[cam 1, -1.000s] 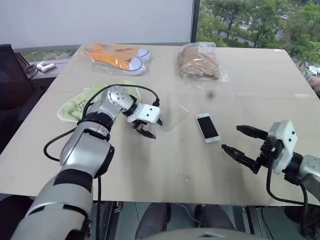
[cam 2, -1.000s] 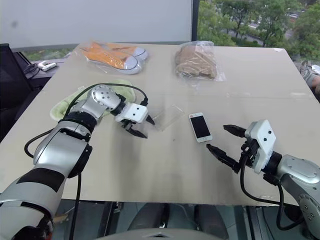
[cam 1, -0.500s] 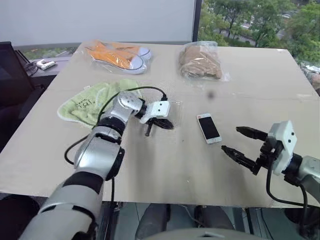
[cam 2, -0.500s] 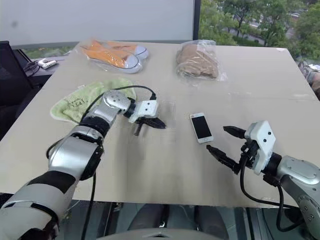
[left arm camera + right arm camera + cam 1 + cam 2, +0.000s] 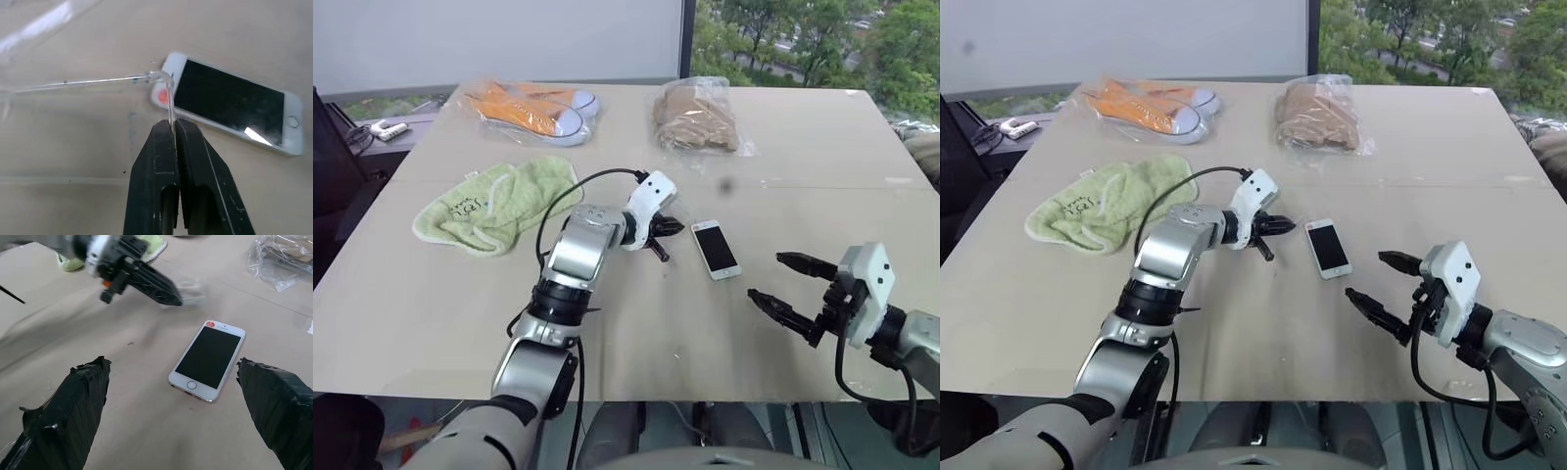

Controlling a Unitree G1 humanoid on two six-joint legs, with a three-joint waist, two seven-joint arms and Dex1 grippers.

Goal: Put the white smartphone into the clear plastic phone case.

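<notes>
White smartphone lies flat on the table, screen up, between the two grippers. Its home button end points toward the robot.

The left gripper has its two black fingers pressed together on one thin edge of the clear plastic phone case. In the left wrist view the case edge goes down between the fingertips, and the transparent shell spreads away from them above the table. One rounded corner of the case is just beside the top end of the phone, where a small red mark shows. Whether the case touches the phone, I cannot tell. In the head views this gripper is close to the phone, on the phone's left side, and the case is almost invisible there.

The right gripper is spread wide, with its two black fingers well apart. It holds nothing. It hovers near the phone, on the right of it and a little closer to the robot. In the right wrist view the phone lies between the two fingers but farther away.

Farther out on the table are a green towel to the left, a clear bag with orange shoes at the far side, and a clear bag with brown items beside it.
</notes>
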